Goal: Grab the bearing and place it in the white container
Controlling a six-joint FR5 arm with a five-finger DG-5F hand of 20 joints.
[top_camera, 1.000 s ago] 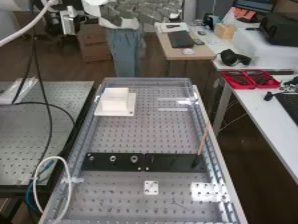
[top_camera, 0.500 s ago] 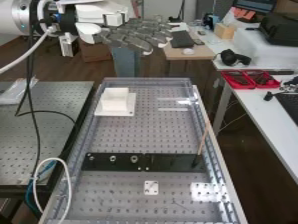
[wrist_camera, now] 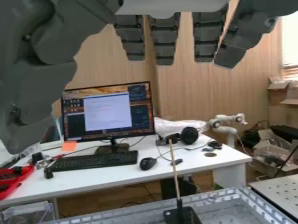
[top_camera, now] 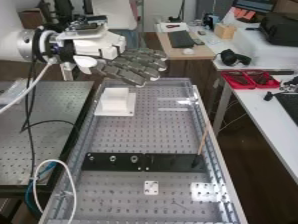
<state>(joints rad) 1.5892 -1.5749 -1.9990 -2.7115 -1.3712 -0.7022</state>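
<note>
Since the robot hand (top_camera: 136, 66) hangs over the far end of the worktop (top_camera: 120, 135), its fingers nearly straight and a little apart with nothing in them, the whole job still looks open to mishap. The bearing (top_camera: 134, 159), which I take to be the biggest of three little round pieces on the black strip (top_camera: 101, 162), sits well apart from it, towards the near end. From here I'd worry first about size: such thick fingers could knock a neighbouring piece, or pinch only the rim and let it slip out. Coming in too low might scrape the strip, and a wide thumb swing might catch the thin stick (top_camera: 202, 140) leaning up by the side rail. The white container (top_camera: 114, 106) stands close below the fingers, so a careless drop could tip it. Those slack black cables (top_camera: 30, 102) might snag, too, as the arm reaches.
</note>
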